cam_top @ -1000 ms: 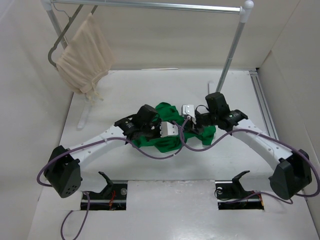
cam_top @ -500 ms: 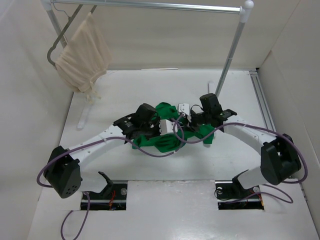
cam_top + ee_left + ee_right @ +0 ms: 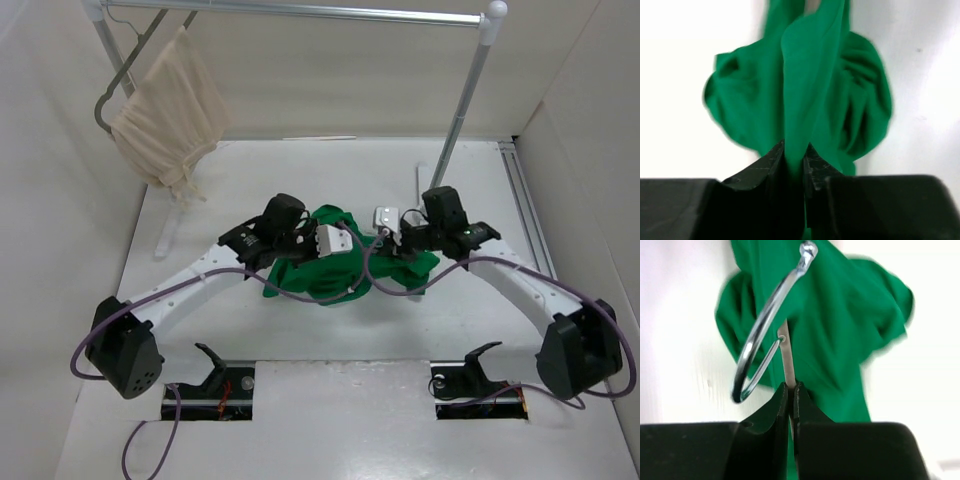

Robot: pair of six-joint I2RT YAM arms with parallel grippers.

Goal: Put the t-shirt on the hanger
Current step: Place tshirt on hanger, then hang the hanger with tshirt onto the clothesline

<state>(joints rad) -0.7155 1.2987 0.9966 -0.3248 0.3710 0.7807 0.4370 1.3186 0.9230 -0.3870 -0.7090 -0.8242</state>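
The green t-shirt [image 3: 325,275] is bunched in a heap at the table's middle, between my two arms. My left gripper [image 3: 795,155] is shut on a raised fold of the t-shirt [image 3: 810,90], which hangs from it. My right gripper [image 3: 791,387] is shut on the thin neck of the hanger [image 3: 785,357], just below its metal hook [image 3: 765,325]. The t-shirt [image 3: 840,325] lies behind the hook. The hanger's arms are hidden in the cloth. In the top view the two grippers, left [image 3: 350,250] and right [image 3: 388,245], sit close together over the shirt.
A metal clothes rail [image 3: 300,12] spans the back, with its right post [image 3: 458,120] coming down behind my right arm. A beige garment [image 3: 165,115] hangs on a grey hanger at the rail's left end. Cardboard walls close in both sides.
My right arm shifted slightly left over the shirt, then back to the right. My left wrist has moved up and back, and the shirt is about as wide as before.
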